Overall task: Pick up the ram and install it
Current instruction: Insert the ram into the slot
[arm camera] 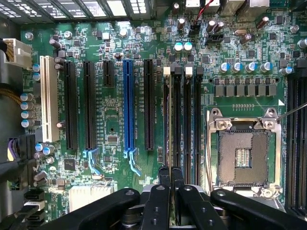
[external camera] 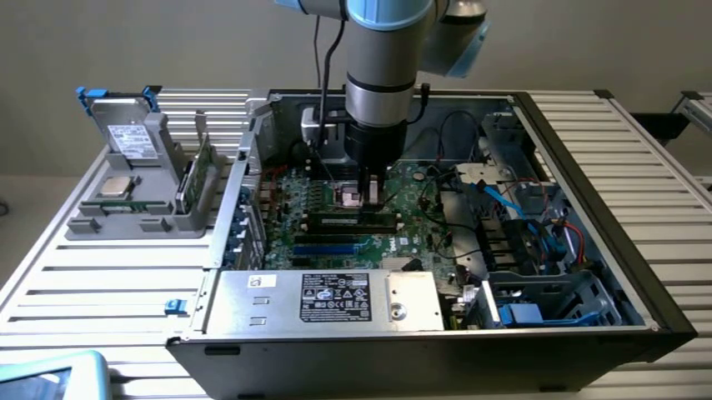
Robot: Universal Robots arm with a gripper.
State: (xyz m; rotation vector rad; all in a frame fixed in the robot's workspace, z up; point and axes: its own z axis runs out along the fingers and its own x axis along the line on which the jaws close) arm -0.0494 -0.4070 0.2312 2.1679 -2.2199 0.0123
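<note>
Jaws pinch together on the ram (arm camera: 168, 120), which stands edge-up along the memory slot (arm camera: 167, 72) 4th out from the processor socket (arm camera: 243, 155), so pickup and carrying look done, full seating I cannot confirm, release not yet made.

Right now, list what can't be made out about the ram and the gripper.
1. Wrist view: the ram shows edge-on, so its flat faces are unseen; its near end is hidden behind the gripper.
2. Exterior view: the arm overhangs and shades where the ram meets the motherboard; seating cannot be judged.
</note>
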